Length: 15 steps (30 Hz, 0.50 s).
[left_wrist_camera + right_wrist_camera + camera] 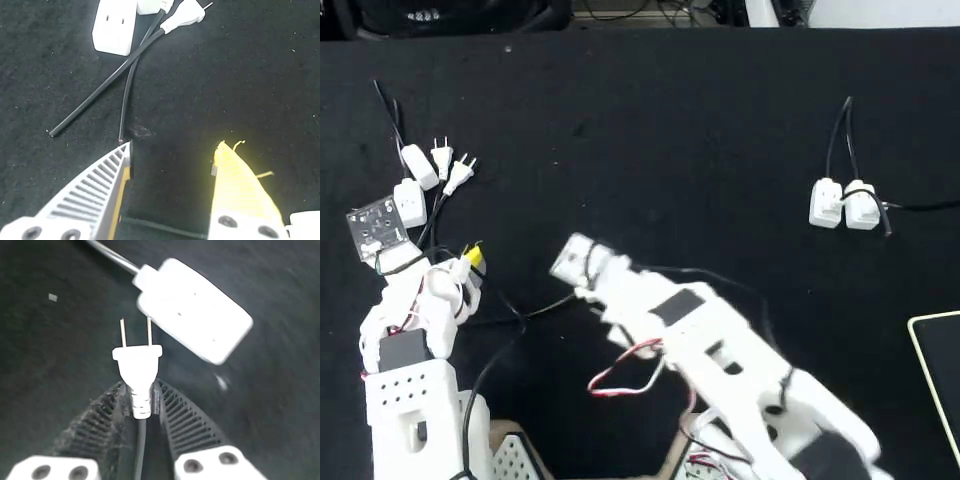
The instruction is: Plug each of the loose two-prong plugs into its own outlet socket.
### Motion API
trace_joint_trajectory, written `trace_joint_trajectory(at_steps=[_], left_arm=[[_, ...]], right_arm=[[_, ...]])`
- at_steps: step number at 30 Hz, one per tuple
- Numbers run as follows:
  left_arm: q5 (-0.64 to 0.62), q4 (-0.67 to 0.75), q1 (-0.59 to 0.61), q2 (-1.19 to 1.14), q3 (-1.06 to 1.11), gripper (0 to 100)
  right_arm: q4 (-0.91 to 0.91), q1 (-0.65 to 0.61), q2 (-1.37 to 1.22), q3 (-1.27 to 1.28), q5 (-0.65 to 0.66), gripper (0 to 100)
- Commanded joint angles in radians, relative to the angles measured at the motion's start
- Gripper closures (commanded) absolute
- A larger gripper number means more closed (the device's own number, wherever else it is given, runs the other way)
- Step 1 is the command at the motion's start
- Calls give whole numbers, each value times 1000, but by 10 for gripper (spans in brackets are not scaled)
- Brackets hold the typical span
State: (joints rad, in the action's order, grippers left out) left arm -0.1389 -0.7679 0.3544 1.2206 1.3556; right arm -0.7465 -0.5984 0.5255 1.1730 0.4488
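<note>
My right gripper [140, 389] is shut on a white two-prong plug [137, 362], whose prongs point away from the fingers. A white outlet socket [195, 310] with its cable lies tilted just beyond the prongs, not touching them. In the high view the right gripper [582, 268] is at mid-table. The left gripper [172, 150] is open over bare black cloth with nothing between its fingers; in the high view it [470, 265] is at the left. Beyond it lie a white outlet [115, 25] and a loose plug [185, 12]. Two loose plugs [452, 165] rest beside the left outlets [412, 190].
Two more white outlet blocks [842, 204] with black cables sit at the far right. A dark flat thing with a yellow rim [935, 375] lies at the right edge. Black cables [100, 87] cross the cloth near the left gripper. A camera circuit board sits on the left arm.
</note>
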Motion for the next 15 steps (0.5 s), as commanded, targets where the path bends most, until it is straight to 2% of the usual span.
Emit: trace_joint_trajectory(at_steps=[1,5,7,10,15], left_arm=[[-11,-5,5,11,-67,734],[-12,-3,4,11,-65,734],[-12,-2,4,11,-64,734],[-12,-2,4,11,-62,734],[-12,-2,4,11,-58,734]], right_arm=[[-221,173,203,-58,5,988],[-419,345,300,-142,34,988],[-433,419,297,-166,68,988],[-318,471,249,-125,77,988],[-100,476,110,-27,75,958]])
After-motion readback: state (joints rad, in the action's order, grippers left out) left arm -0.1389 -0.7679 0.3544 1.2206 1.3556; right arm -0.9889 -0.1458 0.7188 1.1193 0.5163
